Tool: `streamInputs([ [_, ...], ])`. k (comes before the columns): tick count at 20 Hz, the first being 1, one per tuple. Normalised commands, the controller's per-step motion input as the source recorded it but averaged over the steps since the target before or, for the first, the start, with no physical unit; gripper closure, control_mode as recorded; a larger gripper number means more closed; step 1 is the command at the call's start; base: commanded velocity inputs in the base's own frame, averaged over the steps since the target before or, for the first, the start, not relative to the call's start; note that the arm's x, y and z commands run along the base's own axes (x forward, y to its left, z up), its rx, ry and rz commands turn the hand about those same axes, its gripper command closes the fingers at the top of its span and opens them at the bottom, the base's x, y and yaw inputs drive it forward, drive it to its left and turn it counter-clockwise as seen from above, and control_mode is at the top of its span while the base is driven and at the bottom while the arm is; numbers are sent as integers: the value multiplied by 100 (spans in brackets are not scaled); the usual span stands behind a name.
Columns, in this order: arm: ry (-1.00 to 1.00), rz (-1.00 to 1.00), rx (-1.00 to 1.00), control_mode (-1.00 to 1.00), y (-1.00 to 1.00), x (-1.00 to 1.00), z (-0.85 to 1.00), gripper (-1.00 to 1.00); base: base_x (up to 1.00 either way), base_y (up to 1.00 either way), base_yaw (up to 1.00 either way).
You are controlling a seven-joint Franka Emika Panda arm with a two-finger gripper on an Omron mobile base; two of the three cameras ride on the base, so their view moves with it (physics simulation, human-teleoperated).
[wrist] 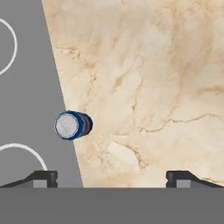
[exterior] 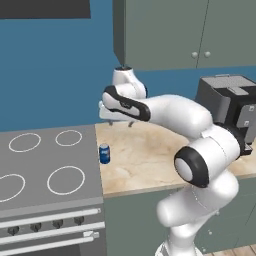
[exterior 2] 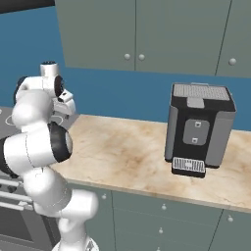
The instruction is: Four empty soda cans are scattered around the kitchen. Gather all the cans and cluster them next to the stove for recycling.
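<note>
One blue soda can [exterior: 104,153] stands upright on the beige counter, right beside the stove's [exterior: 45,165] right edge. In the hand view the blue can [wrist: 73,125] shows its silver top at the seam between the grey stove [wrist: 30,100] and the marble. My gripper [exterior: 121,123] hovers above the counter behind the can, pointing down. It is open [wrist: 111,179] with nothing between its fingertips [wrist: 43,178], and the can lies beyond the left one. The red and purple-pink cans are out of view.
A dark coffee machine [exterior 2: 198,130] stands on the counter [exterior 2: 122,152] to the right. Grey-green wall cabinets [exterior: 185,32] hang above. The stove's knob row [exterior: 45,225] runs along its front. Open marble lies between can and machine.
</note>
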Motion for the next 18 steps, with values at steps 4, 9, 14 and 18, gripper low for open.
streamInputs([
  [4, -21, 3, 9, -100, -63, -48, 31, -100, 0, 0, 0],
  [9, -14, 51, -6, -100, -72, -37, 15, -100, 0, 0, 0],
  [14, 0, 57, -10, -100, -28, -21, 26, -100, 0, 0, 0],
  [18, 0, 34, 0, -100, -41, 0, 15, -100, 0, 0, 0],
])
